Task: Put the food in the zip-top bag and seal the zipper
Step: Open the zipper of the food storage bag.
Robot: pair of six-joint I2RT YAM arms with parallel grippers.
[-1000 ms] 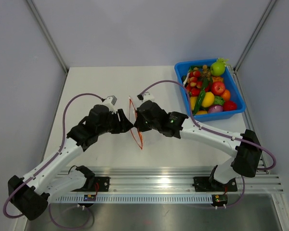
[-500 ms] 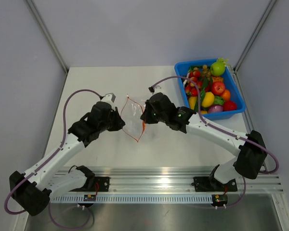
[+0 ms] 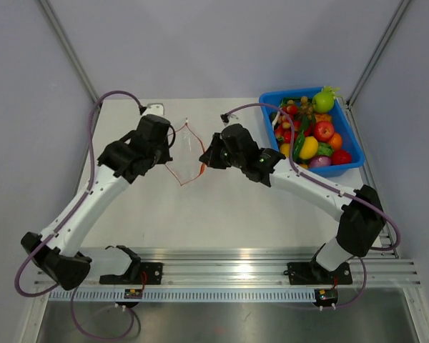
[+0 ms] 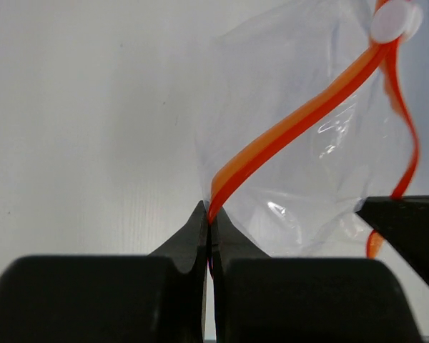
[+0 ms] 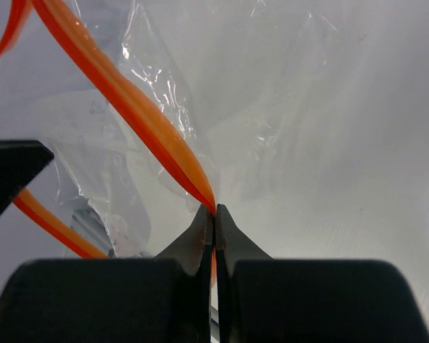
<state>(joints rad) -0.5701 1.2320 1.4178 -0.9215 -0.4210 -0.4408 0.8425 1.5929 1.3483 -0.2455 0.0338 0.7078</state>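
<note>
Since a second ago: the two arms have swung away from the near edge toward the middle of the worktop [image 3: 236,207] and drawn apart. The zip-top bag [image 3: 189,153], then a narrow sliver between close-set claws, is now spread into a diamond-shaped open mouth. The left claw [image 3: 171,148], open back then, is now clenched.

Left arm: reaches up and away from its base, elbow bent, wrist turned rightward toward the bag. Right arm: stretches leftward across the worktop from its base, wrist pointing left.

Left claw [image 4: 209,219]: clamped on one lip of the zipper [image 4: 286,136], the strip entering right at the fingertips. Right claw [image 5: 214,211]: likewise clamped on the opposite lip of the zipper [image 5: 129,100]. In the overhead view the right claw [image 3: 206,158] is on the bag's right side, the left claw on its left; the zipper [image 3: 182,183] loops between them, the clear film held above the worktop.

Food [image 3: 311,139]: all piled in the blue bin [image 3: 268,96] at the far right corner, well apart from the bag.
</note>
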